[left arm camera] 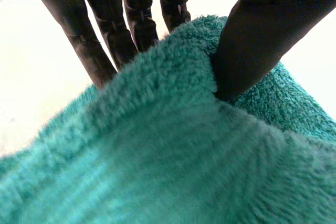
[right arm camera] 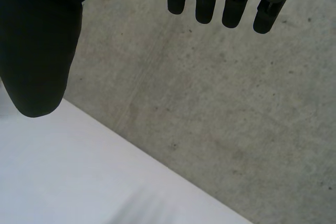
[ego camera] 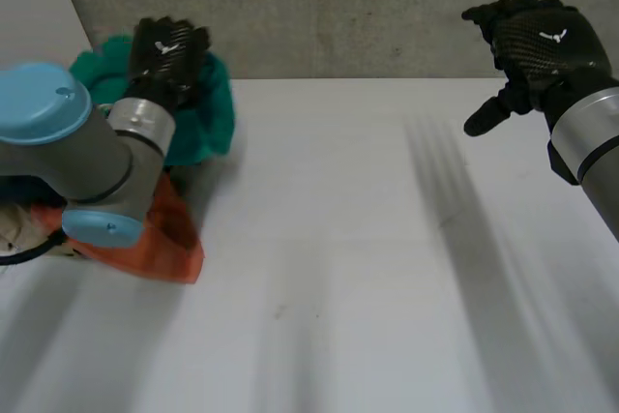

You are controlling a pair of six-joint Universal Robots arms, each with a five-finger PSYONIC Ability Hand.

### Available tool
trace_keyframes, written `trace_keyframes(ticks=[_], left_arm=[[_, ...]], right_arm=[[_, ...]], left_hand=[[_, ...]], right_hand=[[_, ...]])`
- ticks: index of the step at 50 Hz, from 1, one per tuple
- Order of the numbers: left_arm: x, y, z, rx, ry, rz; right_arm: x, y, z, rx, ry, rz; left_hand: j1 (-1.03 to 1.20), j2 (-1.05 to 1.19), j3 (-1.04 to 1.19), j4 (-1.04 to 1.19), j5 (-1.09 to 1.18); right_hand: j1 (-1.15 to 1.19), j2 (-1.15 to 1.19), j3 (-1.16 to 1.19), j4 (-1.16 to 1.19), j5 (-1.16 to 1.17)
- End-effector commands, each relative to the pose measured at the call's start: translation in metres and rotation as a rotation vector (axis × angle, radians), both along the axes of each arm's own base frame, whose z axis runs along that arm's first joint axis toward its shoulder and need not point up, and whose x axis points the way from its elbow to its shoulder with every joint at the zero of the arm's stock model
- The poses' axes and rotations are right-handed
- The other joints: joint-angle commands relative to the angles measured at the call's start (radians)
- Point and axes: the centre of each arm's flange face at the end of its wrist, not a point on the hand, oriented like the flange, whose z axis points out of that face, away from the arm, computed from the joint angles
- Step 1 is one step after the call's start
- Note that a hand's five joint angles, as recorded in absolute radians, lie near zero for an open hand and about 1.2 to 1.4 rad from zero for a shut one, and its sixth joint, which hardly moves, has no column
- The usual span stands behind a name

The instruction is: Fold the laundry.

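White surface before a concrete wall. Left robot hand pinches a fold of the teal towel between thumb and fingers; an orange cloth lies just behind its wrist. Right robot hand hangs spread and empty, well apart from the towel, so the left is judged nearer.

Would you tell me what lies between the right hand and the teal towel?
Nothing: the head view shows bare white table between right hand and teal towel.
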Motion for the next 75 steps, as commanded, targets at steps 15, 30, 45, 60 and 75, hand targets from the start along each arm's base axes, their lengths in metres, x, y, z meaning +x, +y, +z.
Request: trace_keyframes(ticks=[15, 30, 45, 60, 75], left_arm=[[-0.102, 0.112, -0.063, 0.253, 0.042, -0.396], [0.007, 0.090, 0.010, 0.159, 0.099, -0.149], [0.100, 0.040, -0.050, 0.301, -0.117, 0.108], [0.099, 0.048, -0.048, 0.297, -0.116, 0.083], [0.052, 0.078, -0.063, 0.323, -0.167, -0.087]], right_arm=[[-0.011, -0.018, -0.017, 0.031, 0.085, -0.047], [0.027, 0.022, -0.059, 0.170, 0.317, 0.167], [0.119, 0.063, -0.133, 0.054, 0.384, 0.446], [0.115, 0.034, -0.115, -0.068, 0.442, 0.205], [-0.019, -0.032, -0.069, 0.029, 0.372, -0.163]], left_hand=[[-0.790, -0.877, -0.863, -0.897, -0.789], [-0.887, -0.975, -0.960, -0.995, -0.887], [-0.884, -0.972, -0.957, -0.992, -0.884], [-0.875, -0.963, -0.949, -0.983, -0.875], [-0.881, -0.969, -0.955, -0.989, -0.881]], right_hand=[[-0.050, -0.039, -0.039, -0.037, -0.046], [-0.050, -0.039, -0.039, -0.037, -0.046], [-0.050, -0.039, -0.039, -0.037, -0.046], [1.172, 1.183, 1.183, 1.184, 1.175], [1.172, 1.183, 1.183, 1.184, 1.175]])
